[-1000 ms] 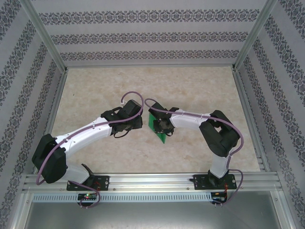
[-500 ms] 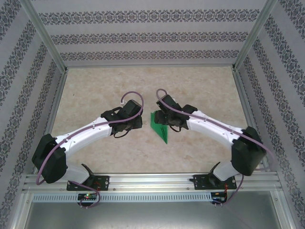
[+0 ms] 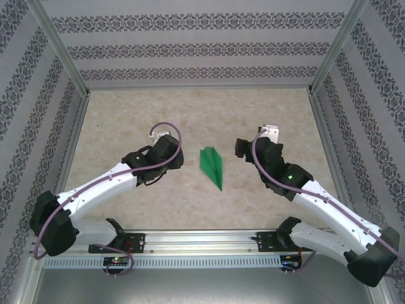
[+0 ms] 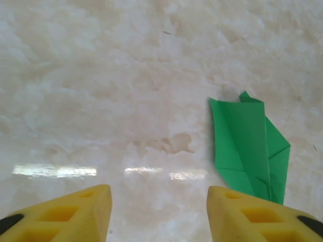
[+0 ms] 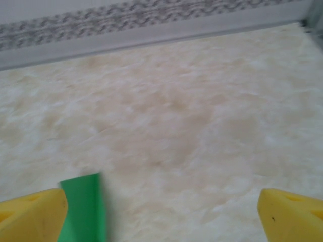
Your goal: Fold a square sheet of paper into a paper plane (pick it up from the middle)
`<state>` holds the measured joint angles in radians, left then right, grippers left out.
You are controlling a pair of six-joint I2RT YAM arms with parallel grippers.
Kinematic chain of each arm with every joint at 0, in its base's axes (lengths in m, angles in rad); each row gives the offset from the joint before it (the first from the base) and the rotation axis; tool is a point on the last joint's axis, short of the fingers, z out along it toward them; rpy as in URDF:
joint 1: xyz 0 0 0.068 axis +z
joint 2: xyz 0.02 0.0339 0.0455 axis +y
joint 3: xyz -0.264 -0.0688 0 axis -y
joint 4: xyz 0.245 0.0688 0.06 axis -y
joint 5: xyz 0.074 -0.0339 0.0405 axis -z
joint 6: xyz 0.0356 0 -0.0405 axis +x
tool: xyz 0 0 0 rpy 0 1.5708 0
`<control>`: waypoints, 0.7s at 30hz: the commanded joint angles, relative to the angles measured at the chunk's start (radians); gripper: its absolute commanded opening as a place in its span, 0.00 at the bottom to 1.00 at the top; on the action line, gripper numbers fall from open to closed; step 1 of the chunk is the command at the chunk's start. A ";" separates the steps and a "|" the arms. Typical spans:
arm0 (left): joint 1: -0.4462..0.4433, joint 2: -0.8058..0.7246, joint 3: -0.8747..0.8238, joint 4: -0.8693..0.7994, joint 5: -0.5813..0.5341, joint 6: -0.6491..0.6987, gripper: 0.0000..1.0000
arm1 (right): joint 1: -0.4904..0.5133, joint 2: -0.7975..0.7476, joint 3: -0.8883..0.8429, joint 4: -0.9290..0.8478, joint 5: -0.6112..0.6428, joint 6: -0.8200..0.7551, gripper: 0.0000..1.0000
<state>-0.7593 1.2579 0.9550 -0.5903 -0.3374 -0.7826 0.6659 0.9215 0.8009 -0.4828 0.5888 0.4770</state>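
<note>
The bright-green sheet of paper lies folded as a slim paper plane (image 3: 212, 166) flat on the marble table (image 3: 126, 114), mid-table, its nose toward the near edge. My left gripper (image 3: 176, 161) stands just left of it, open and apart from it. In the left wrist view the yellow fingers (image 4: 70, 214) frame bare table around the left gripper (image 4: 159, 212), with the plane (image 4: 247, 146) off to the right. My right gripper (image 3: 242, 148) stands right of the plane, wide open. The right wrist view shows this gripper (image 5: 161, 212) over bare table and a green edge of the plane (image 5: 83, 206) at lower left.
Patterned walls (image 3: 202, 47) and metal frame posts (image 3: 60, 47) enclose the table on three sides. A metal rail (image 3: 202, 244) with both arm bases runs along the near edge. Open table lies behind the plane.
The right gripper let go of the plane, opened wide and drew back to the right. The left gripper opened and pulled back slightly left. The plane now lies flat on the table.
</note>
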 commanded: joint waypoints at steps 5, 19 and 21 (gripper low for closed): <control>0.041 -0.109 -0.066 0.012 -0.236 0.071 0.91 | -0.249 0.013 -0.125 0.167 0.034 -0.206 0.98; 0.258 -0.182 -0.137 0.030 -0.279 0.222 1.00 | -0.464 0.291 -0.342 0.700 -0.147 -0.450 0.98; 0.289 -0.189 -0.141 0.042 -0.260 0.242 1.00 | -0.477 0.336 -0.298 0.688 -0.164 -0.462 0.98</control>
<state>-0.5076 1.0950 0.8223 -0.5903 -0.5995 -0.6018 0.2043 1.2205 0.4698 0.0814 0.4843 0.0586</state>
